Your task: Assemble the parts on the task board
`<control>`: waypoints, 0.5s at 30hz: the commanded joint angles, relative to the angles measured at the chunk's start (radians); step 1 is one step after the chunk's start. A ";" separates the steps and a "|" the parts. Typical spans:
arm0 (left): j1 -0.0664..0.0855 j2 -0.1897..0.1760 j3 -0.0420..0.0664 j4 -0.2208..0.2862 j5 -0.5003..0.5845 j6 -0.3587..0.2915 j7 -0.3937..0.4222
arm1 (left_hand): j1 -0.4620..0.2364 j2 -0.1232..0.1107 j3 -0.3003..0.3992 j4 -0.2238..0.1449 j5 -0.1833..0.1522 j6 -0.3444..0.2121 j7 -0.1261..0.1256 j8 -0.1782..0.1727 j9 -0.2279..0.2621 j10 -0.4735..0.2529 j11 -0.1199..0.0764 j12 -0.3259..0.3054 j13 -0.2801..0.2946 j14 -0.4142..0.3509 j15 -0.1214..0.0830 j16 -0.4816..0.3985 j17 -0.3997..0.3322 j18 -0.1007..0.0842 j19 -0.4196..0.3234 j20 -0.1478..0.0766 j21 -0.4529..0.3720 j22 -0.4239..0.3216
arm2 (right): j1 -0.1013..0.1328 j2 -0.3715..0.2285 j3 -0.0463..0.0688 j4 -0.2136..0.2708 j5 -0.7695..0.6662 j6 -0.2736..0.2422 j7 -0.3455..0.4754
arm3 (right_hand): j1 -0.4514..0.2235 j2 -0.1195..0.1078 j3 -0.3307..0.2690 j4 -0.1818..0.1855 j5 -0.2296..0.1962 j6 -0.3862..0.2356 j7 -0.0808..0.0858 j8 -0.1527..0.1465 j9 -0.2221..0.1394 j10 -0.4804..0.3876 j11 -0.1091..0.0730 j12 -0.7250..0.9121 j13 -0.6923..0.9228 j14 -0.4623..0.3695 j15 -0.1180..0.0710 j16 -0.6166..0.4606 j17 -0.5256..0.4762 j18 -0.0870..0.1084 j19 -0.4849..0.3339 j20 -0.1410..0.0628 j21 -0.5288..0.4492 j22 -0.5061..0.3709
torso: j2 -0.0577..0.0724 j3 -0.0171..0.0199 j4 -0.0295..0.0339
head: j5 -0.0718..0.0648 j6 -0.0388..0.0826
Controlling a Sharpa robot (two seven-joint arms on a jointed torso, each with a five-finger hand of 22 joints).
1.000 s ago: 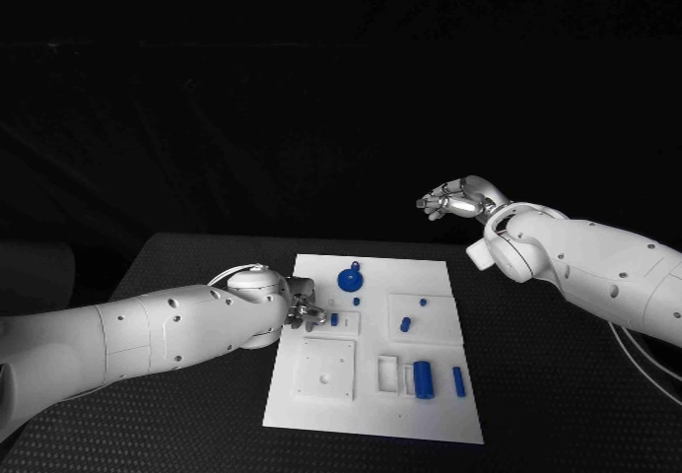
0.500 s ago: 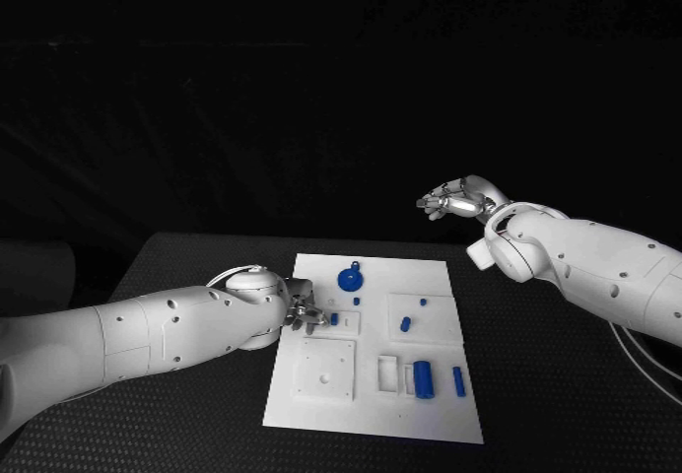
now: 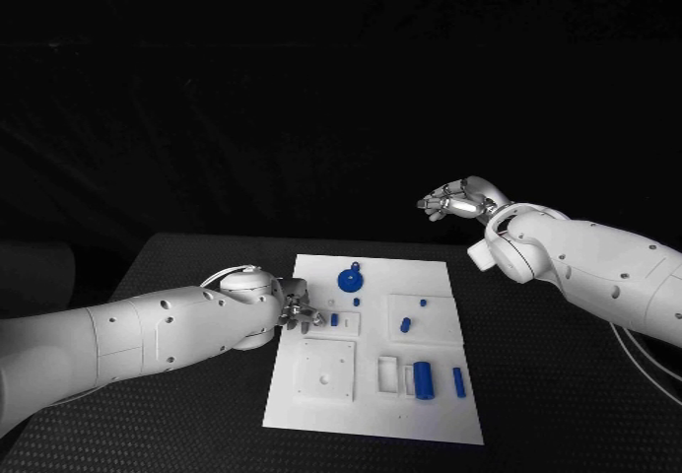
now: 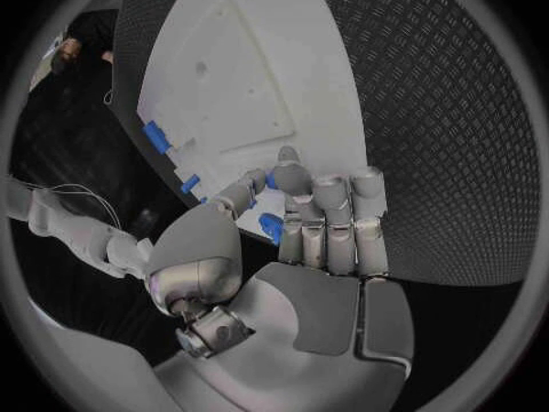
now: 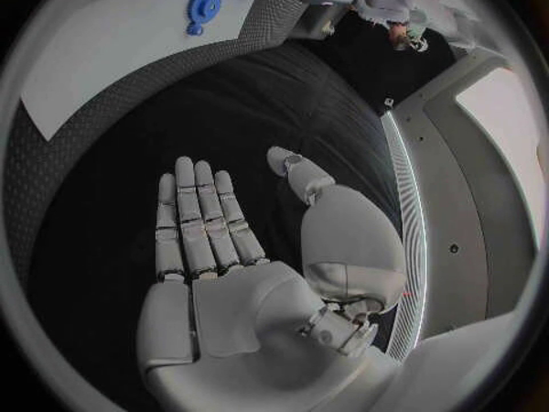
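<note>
The left hand (image 3: pixel 296 313) is seen low over the left edge of the task board (image 3: pixel 373 419), where its fingers (image 4: pixel 288 176) are closed around a small blue part (image 4: pixel 273 228); in the left wrist view the piece is pinched between the thumb and the fingertips, though how it is turned within that grip cannot be made out. Just beside those fingers, toward the board's middle, a short blue peg (image 3: pixel 334 319) is found standing in a raised square block near the left edge, so the coming move is judged to turn on the small gap between the held part and that block. A larger square plate (image 3: pixel 325 370) with a central hole lies nearer the board's front edge, just beyond the hand. Farther along the board, a round blue disc (image 3: pixel 348 280) sits near the far edge, a blue cylinder (image 3: pixel 422 378) and a slimmer blue pin (image 3: pixel 459 381) lie with their long axes running front to back near the front right corner, and another small blue piece (image 3: pixel 405 323) rests toward the right edge. The right hand (image 3: pixel 455 202) is held raised beyond the desk's (image 3: pixel 554 394) far right corner, well apart from the board, with its fingers (image 5: pixel 195 220) extended and nothing held. The left hand is by far the nearer; nothing is seen standing between it and the block.
</note>
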 commanded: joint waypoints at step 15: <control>0.002 -0.032 0.048 0.026 0.038 -0.040 0.012 | -0.005 -0.146 0.041 0.173 -0.112 -0.019 0.000 0.007 0.010 -0.001 0.001 -0.006 -0.003 -0.008 -0.009 -0.005 -0.002 0.018 -0.009 -0.072 -0.006 0.014 | -0.002 0.000 0.000 0.001 0.000 0.011 0.004 | -0.004 0.009 -0.005 0.003 0.005 -0.005 0.019 0.006 -0.001 0.005 0.001 -0.005 -0.001 0.003 0.003 -0.004 0.002 0.012 -0.001 0.006 -0.006 0.002 | 0.000 -0.0003 0.0011 | -0.002 0.001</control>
